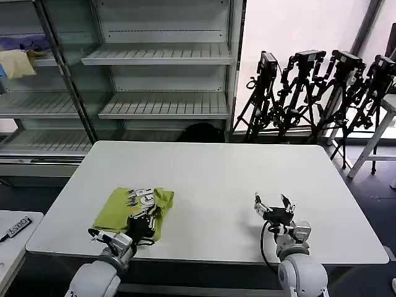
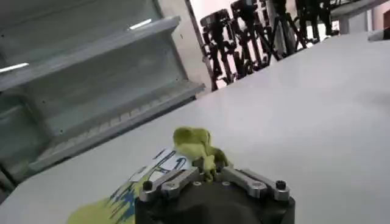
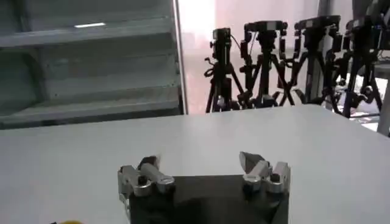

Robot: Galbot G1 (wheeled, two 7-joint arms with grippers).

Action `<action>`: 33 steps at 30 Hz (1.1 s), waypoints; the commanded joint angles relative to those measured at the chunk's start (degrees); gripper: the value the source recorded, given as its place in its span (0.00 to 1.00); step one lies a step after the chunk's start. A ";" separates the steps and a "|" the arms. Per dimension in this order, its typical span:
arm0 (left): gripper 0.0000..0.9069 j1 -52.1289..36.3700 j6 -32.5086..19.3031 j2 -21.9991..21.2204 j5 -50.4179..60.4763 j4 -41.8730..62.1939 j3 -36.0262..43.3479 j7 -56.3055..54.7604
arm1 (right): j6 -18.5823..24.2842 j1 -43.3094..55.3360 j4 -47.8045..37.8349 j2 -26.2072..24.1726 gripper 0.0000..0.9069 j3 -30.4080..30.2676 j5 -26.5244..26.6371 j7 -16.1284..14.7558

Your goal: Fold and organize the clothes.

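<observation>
Fabric is bunched between my left gripper's (image 2: 210,175) fingers: they're pinched nearly closed on a fold of the lime yellow-green cotton T-shirt (image 1: 124,208), which lies folded near the front left edge of the white rectangular table (image 1: 210,176), print side up. I see my right gripper (image 1: 274,206) parked over bare tabletop at front right, well apart from the shirt, fingers spread wide, holding nothing.
</observation>
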 commanded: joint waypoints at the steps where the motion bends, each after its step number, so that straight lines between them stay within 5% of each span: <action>1: 1.00 -0.38 0.62 -2.60 1.53 2.39 2.12 -1.53 | 0.15 -0.24 0.15 0.07 1.00 -0.06 -0.19 -0.04; 24: 1.00 -1.03 1.55 -9.10 -1.58 5.30 5.78 -5.34 | 0.18 -0.66 0.88 -0.03 1.00 0.14 -0.45 -0.05; 33: 1.00 -2.54 -6.56 -10.84 -19.86 0.63 0.66 -7.91 | -0.04 -0.20 0.69 -0.01 1.00 0.01 -0.56 -0.09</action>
